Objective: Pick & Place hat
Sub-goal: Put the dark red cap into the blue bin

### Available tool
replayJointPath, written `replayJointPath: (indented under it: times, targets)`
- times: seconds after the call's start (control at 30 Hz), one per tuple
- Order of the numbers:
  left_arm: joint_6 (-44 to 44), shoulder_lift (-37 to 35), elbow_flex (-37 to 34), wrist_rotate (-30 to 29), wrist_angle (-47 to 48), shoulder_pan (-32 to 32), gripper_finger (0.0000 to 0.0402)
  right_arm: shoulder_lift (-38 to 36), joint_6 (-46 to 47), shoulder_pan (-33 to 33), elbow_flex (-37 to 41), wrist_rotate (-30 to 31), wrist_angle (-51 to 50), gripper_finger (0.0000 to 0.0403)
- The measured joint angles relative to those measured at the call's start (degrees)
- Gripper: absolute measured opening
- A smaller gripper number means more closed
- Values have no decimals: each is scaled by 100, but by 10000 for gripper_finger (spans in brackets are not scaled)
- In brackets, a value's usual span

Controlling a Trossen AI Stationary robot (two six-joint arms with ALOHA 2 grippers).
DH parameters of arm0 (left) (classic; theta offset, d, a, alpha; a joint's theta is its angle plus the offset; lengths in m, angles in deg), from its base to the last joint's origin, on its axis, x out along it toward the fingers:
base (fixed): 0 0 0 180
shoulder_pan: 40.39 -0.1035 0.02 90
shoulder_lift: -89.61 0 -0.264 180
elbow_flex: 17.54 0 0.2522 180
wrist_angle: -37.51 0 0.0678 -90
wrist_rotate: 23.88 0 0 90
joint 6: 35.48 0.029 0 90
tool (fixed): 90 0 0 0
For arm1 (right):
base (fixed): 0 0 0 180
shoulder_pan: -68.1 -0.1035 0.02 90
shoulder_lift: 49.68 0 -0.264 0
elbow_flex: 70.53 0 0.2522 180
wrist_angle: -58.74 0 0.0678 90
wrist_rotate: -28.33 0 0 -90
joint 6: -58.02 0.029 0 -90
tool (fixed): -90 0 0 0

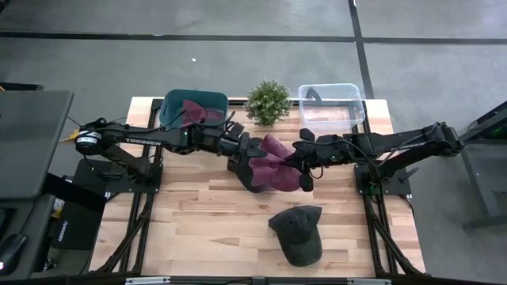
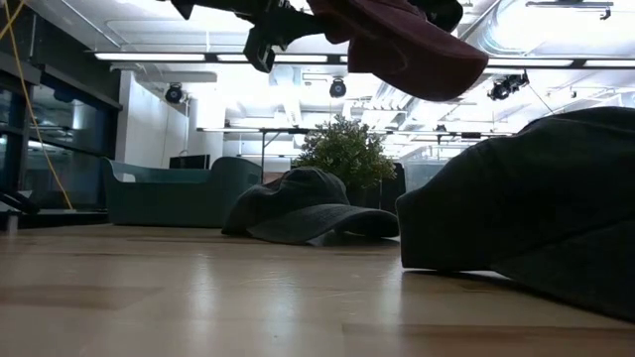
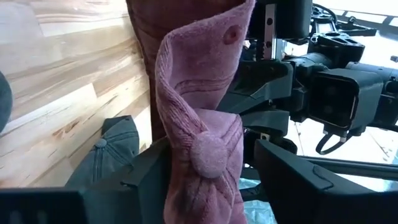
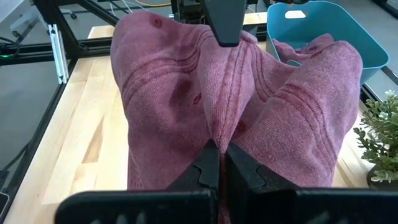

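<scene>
Maroon hat [image 1: 277, 162] hangs over wooden table [image 1: 198, 214], right gripper's fingers clamped on it, left's open around it.

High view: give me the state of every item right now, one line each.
Maroon hat: lifted off the table, held by the right gripper.
Left gripper: around the maroon hat.
Right gripper: shut on the maroon hat.
Dark cap: lying on the table, untouched.
Second dark cap: lying on the table under the arms.
Teal bin: holds a maroon cloth item.
Clear bin: upright, contents unclear.
Plant: upright.
</scene>
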State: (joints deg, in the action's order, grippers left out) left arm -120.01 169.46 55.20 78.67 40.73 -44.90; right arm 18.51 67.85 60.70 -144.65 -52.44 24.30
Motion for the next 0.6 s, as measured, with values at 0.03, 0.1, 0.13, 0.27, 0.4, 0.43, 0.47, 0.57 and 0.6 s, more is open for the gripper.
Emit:
replayJointPath:
  times: [0.03, 0.1, 0.13, 0.27, 0.4, 0.43, 0.47, 0.57, 0.6]
  targets:
    - [0, 0, 0, 14, -2, 0, 209, 0, 0, 0, 0, 0, -1, 0]
    - [-27, 0, 0, 44, -4, 0, 197, 0, -1, 0, 0, 0, 0, 0]
    - [-60, 0, 0, 45, -5, 0, 191, 0, -2, 0, 0, 0, 1, 0]
    - [-114, 0, 0, 104, -200, 0, 171, 0, -19, 0, 0, 0, 1, 0]
    - [-129, 82, 2, 150, -506, 0, 157, 0, -87, -2, 0, 0, 4, 0]
    - [-128, 118, 2, 151, -494, 0, 156, 0, -87, 0, 0, -2, 4, 0]
    - [-132, 132, -3, 162, -432, 0, 155, 0, -88, 0, 0, -1, 3, 0]
    - [-175, 121, -4, 167, -474, 0, 154, 0, -90, 0, 0, -25, 8, 0]
    - [-217, 152, 0, 171, -502, 0, 154, 0, -90, 0, 0, -39, 23, 0]
